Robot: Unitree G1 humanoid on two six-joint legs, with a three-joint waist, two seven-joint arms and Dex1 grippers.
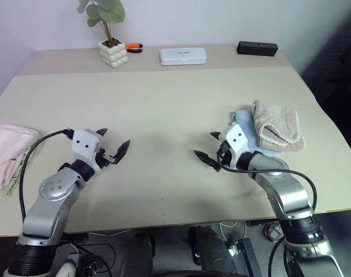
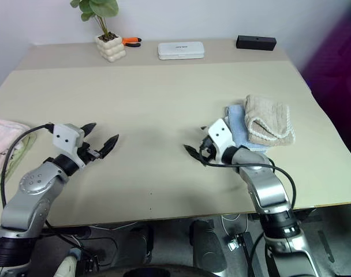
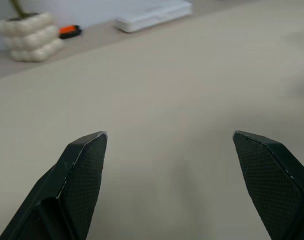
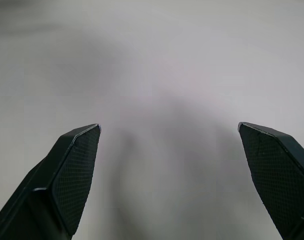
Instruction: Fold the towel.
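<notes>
- At the far left edge of the counter, the pink towel is lying bunched up, with a bit of greenish cloth peeking out beneath it.
- Just right of it, the left gripper is hovering over bare counter, well apart from the towel, its jaws standing wide and holding nothing; the left wrist view is showing its two fingertips far apart.
- Along the back edge, a potted plant is standing in a knobbly white pot, an orange-handled tool is lying beside it, then a flat white box, then a black box.
- Right of centre, the right gripper is pointing toward the middle of the counter, jaws wide and empty.
- Just behind that gripper, a beige towel is resting on a light blue one, both folded.
</notes>
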